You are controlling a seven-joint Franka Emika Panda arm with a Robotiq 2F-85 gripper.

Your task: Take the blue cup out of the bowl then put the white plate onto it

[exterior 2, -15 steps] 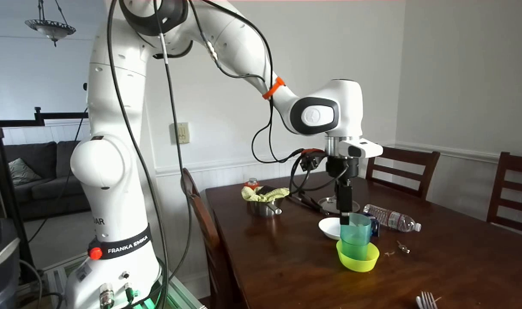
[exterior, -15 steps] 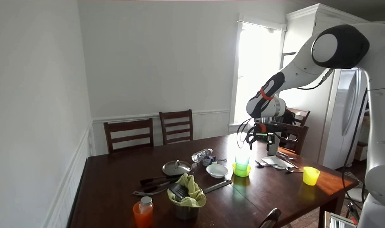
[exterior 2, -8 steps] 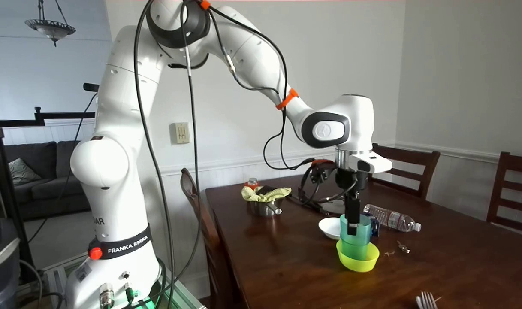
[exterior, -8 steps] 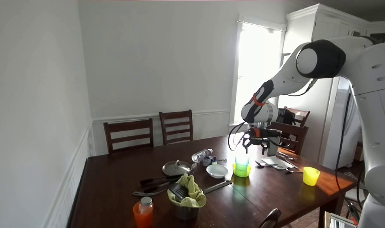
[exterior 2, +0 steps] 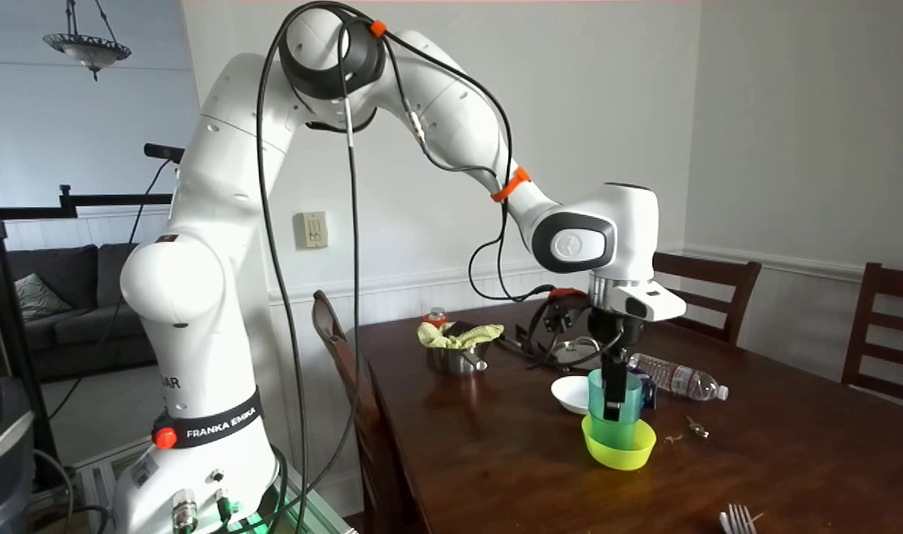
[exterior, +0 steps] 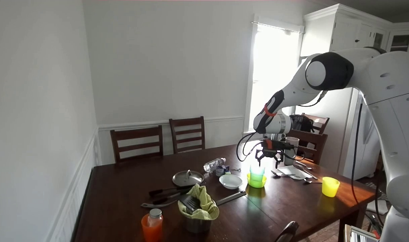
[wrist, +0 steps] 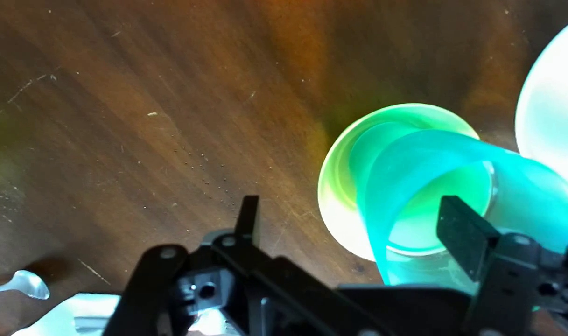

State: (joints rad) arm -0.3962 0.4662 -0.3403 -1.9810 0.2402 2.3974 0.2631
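The translucent blue cup (exterior 2: 633, 400) stands in the lime-green bowl (exterior 2: 620, 458) on the table. The wrist view looks down into the cup (wrist: 405, 149) and bowl (wrist: 337, 186). The white plate (exterior: 230, 182) sits right beside the bowl and shows partly in the wrist view (wrist: 552, 102). My gripper (exterior: 268, 165) is open, pointing down, low at the cup. In the wrist view one finger (wrist: 461, 228) overlaps the cup's mouth, and the other finger (wrist: 248, 217) is outside, over bare table. I cannot tell whether the first finger is inside the cup.
A metal pot (exterior: 197, 224) with a cloth and spatula, a metal lid (exterior: 187, 178), a water bottle (exterior: 213, 165) and small cans are around the plate. A napkin (exterior: 291, 171) with cutlery, a yellow cup (exterior: 330, 186) and an orange cup (exterior: 152, 229) stand further off.
My gripper has come down over the last second, towards the cup and bowl, and shifted a little sideways. The cup, bowl and plate have not moved.
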